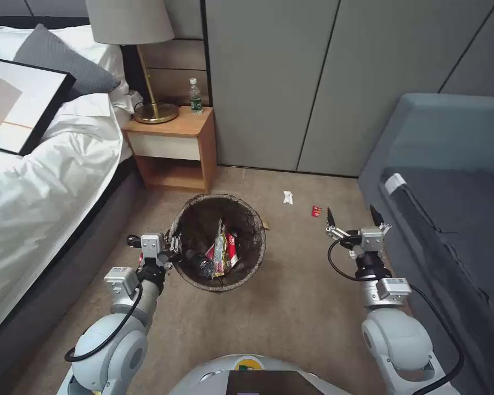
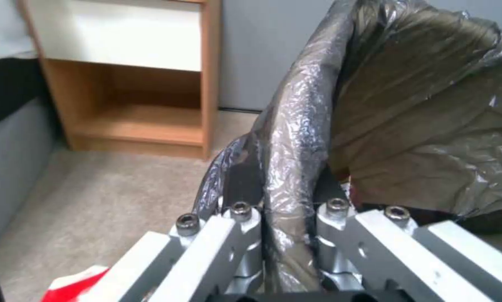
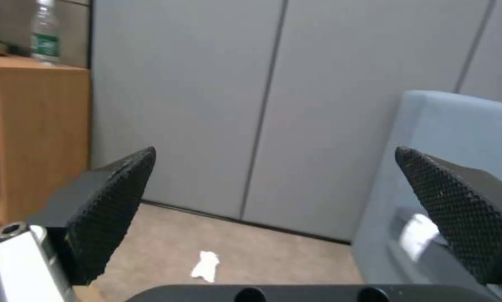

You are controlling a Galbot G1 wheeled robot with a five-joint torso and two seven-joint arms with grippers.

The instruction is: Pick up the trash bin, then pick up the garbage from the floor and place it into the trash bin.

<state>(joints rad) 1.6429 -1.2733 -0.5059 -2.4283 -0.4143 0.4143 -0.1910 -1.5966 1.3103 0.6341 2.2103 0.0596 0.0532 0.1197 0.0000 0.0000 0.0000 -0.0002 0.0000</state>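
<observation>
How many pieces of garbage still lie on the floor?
4: a white paper scrap and a small red packet, both on the carpet beyond the trash bin, a red-and-white wrapper by the left gripper, and a tan piece at the bin's right edge. Others may be hidden.

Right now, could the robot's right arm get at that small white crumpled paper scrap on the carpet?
Probably yes: the right gripper is open and empty, and bare beige carpet lies between it and the white crumpled paper scrap, with nothing in the way.
</observation>
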